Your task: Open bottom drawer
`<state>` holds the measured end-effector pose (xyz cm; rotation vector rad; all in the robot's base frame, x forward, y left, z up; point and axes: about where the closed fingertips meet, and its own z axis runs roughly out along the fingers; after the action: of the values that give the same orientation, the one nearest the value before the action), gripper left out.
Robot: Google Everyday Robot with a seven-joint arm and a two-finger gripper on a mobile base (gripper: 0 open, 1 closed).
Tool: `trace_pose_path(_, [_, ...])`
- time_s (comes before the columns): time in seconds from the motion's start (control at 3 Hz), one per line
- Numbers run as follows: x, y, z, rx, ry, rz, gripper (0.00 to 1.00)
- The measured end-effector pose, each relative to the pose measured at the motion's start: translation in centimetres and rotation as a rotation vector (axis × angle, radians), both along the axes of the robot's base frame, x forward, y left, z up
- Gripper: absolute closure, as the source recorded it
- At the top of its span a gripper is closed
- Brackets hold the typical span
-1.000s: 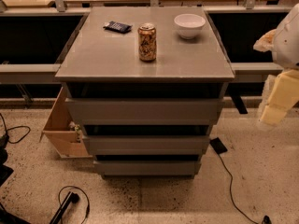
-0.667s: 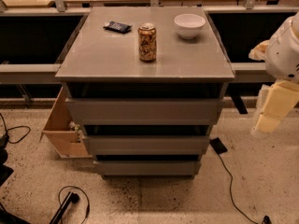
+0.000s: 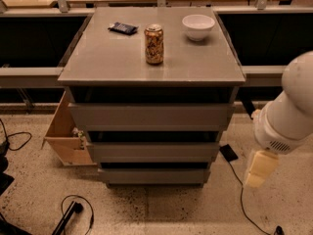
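From my seat I see the bottom drawer (image 3: 154, 176) as the lowest of three grey fronts on the grey cabinet, close to the speckled floor (image 3: 161, 214). It is the shortest and narrowest-looking of them. Only its flat front shows, with a dark slit between it and the middle drawer front (image 3: 152, 152). The top drawer front (image 3: 150, 116) is the widest, just under the table (image 3: 112, 62), which is the cabinet's flat grey top.

My tool (image 3: 257, 170) hangs at the right edge of the view, a cream-coloured piece pointing down below the white rounded arm (image 3: 293, 106). It is to the right of the cabinet, about level with the two lower drawers and well apart from the bottom drawer. It touches nothing that I can see. Whether it is wide or narrow, I cannot tell.

On the table a drinks can (image 3: 154, 44) stands upright near the middle. A white bowl (image 3: 198, 26) sits behind it to the right, and a dark flat packet (image 3: 122, 28) lies behind it to the left. The three are apart from one another.

A light wooden box (image 3: 66, 138) rests on the floor against the cabinet's left side. A small black object (image 3: 228, 152) lies on the floor between the cabinet and my tool, and black cables (image 3: 73, 212) trail over the floor at lower left.
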<state>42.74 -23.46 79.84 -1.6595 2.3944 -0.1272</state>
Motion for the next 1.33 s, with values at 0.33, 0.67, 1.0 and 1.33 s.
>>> trace_pose_path(0.33, [-0.2, -1.0, -7.7, -0.016, 0.054, -0.013, 0.00])
trace_pose_path(0.67, [0.1, -0.7, -12.8, -0.008, 0.087, -0.005, 0.00])
trace_pose_path(1.0, [0.3, 0.3, -16.5, 0.026, 0.126, 0.007, 0.00])
trace_pose_path(1.33, [0.3, 0.3, -16.5, 0.026, 0.126, 0.007, 0.00])
